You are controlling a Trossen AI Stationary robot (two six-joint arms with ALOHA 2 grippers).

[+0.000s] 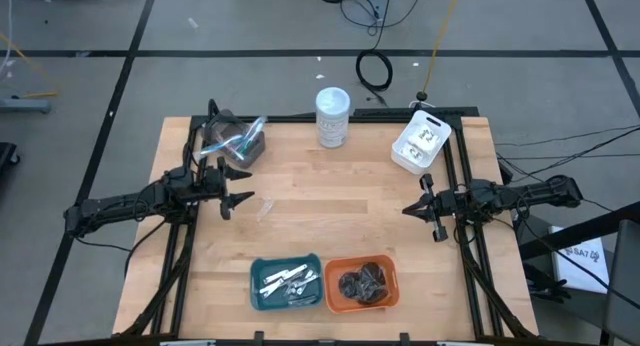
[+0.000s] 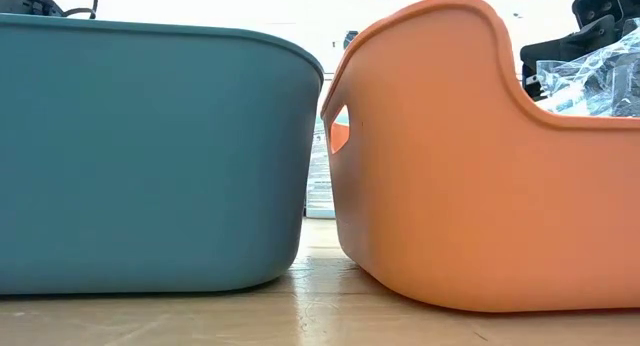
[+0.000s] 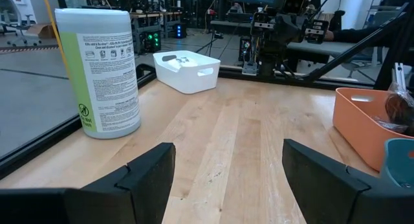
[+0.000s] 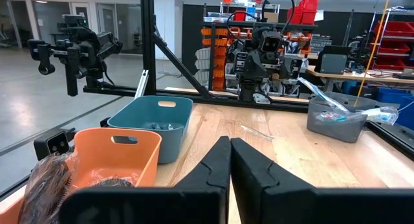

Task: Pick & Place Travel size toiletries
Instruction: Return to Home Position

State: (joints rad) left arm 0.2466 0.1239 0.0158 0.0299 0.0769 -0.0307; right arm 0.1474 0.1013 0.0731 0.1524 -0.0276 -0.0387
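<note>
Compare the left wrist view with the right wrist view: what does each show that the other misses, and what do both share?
Left wrist only, past the open left gripper: the tall white-lidded canister with a green label and the white rectangular plastic bin. Right wrist only, past the shut right gripper: the grey bin of clear wrapped pieces and a clear wrapper lying on the light wooden table. Both: the orange plastic tray, the teal plastic tray and that table.
</note>
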